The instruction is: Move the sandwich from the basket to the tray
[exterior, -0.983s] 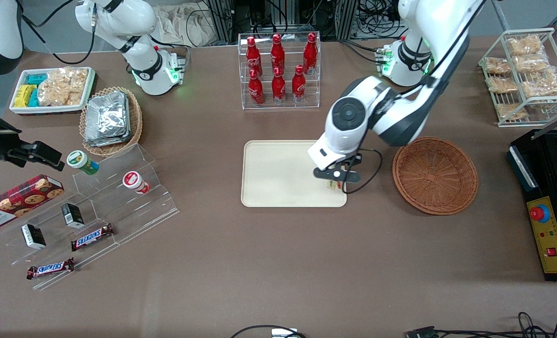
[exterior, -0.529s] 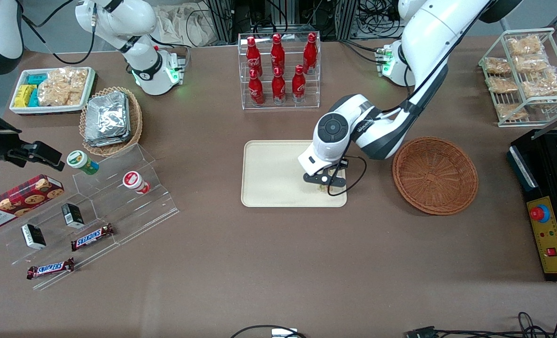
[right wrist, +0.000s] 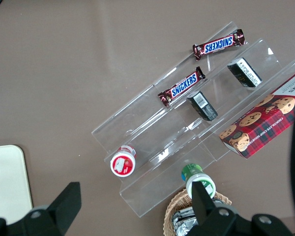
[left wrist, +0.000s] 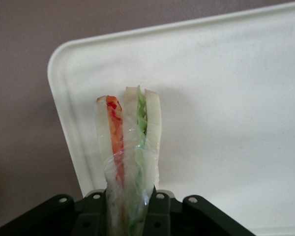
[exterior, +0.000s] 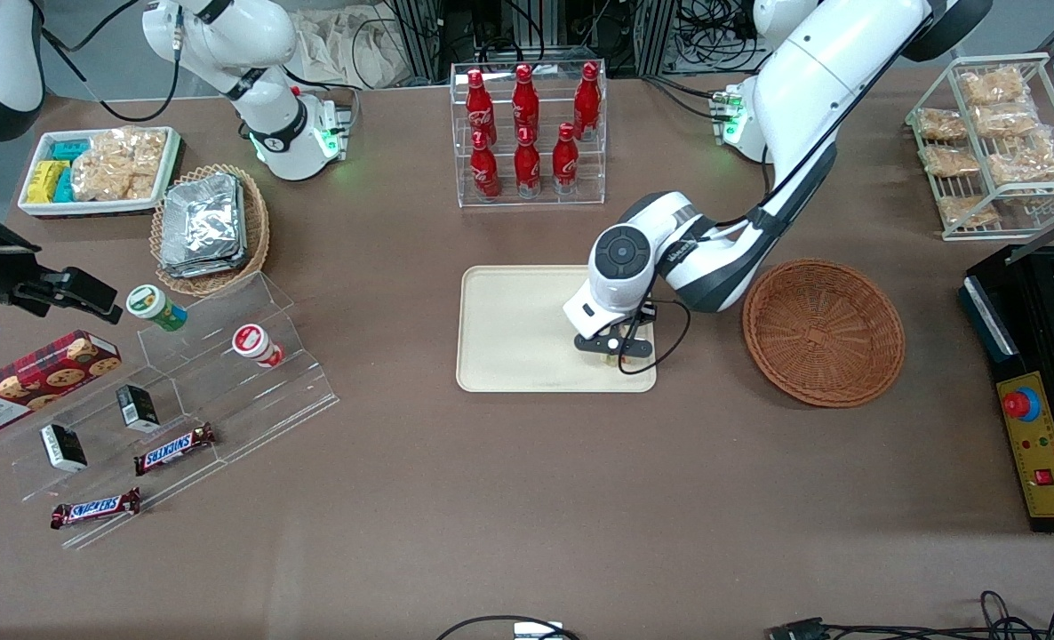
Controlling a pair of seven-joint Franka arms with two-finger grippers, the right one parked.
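Taking the tray [exterior: 509,329] as the landmark and reading the front view from left to right: most of its cream floor lies bare, then the gripper [exterior: 613,354] hangs low over the corner that is nearest the front camera and closest to the basket [exterior: 822,331]. Its fingers are pinching the sandwich [left wrist: 129,147], which the wrist view shows wrapped in clear film, held upright with its red and green filling edge pointing away from the fingers, above the tray just inside that rounded corner. The basket, beside the tray toward the working arm's end of the table, holds nothing.

The step in hand looks like the set-down. Done well, it means lowering until the sandwich meets the tray floor, staying inside the low rim, then parting the fingers gently; released upright, the wedge may tip over.
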